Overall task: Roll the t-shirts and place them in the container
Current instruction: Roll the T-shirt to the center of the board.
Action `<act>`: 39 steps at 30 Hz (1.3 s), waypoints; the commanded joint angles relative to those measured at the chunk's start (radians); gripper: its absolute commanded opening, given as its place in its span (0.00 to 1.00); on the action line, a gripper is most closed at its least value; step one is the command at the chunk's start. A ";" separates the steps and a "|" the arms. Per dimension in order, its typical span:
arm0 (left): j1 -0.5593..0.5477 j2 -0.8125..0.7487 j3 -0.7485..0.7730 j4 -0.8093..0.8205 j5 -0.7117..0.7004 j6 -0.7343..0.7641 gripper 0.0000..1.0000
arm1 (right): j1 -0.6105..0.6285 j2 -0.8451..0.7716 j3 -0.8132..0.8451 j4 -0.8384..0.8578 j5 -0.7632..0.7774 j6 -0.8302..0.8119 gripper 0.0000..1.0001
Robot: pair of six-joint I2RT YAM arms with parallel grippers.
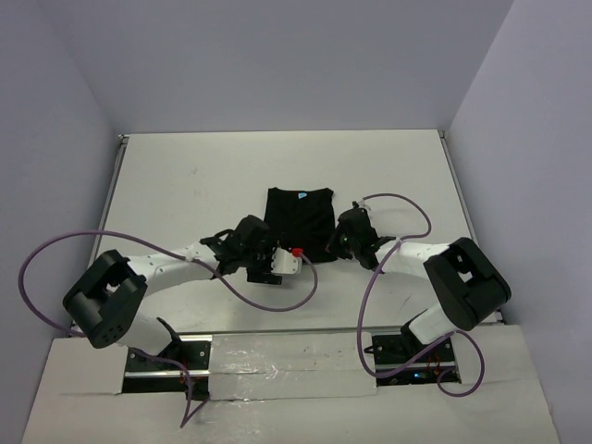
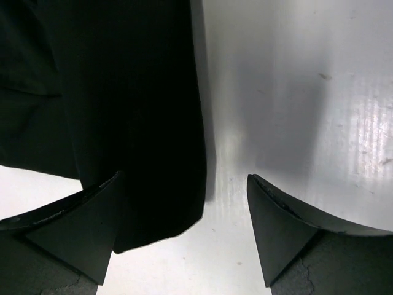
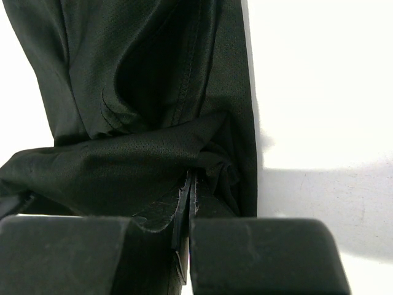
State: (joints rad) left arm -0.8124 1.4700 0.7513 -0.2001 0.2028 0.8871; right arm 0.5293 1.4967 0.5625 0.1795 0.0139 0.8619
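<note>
Nearest the arm bases, the left hand (image 2: 184,178) sits at the t-shirt's (image 1: 298,217) near left corner. Its jaws are spread wide and clamp nothing. One finger (image 2: 83,224) is over the black cloth and the other is over the bare white counter (image 1: 185,185), with the garment's near edge running between them.

Just beside the t-shirt's near right corner, the right hand (image 3: 190,187) has its jaws pressed fully together. A raised fold of the fabric bunches right at the tips, pinched there as far as the wrist view shows.

Beyond both hands the t-shirt lies flat on the middle of the counter as a narrow, folded-in black rectangle, its long axis running away from the arms. At the t-shirt's far edge, a small light-blue neck tag (image 1: 303,195) shows at the centre.
</note>
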 commanded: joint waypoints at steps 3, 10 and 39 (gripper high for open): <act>-0.036 -0.004 -0.082 0.191 -0.127 0.076 0.88 | -0.005 0.030 0.007 -0.034 0.023 -0.029 0.00; -0.036 0.073 -0.101 0.303 -0.183 0.084 0.84 | -0.005 0.030 0.008 -0.043 0.015 -0.047 0.00; 0.165 0.236 0.517 -0.789 0.605 0.167 0.00 | -0.005 -0.437 0.054 -0.287 -0.141 -0.422 0.13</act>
State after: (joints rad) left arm -0.6605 1.6672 1.1820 -0.7055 0.5770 0.9588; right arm 0.5293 1.1194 0.5983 -0.0322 -0.1223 0.5034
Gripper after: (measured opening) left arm 0.032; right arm 0.127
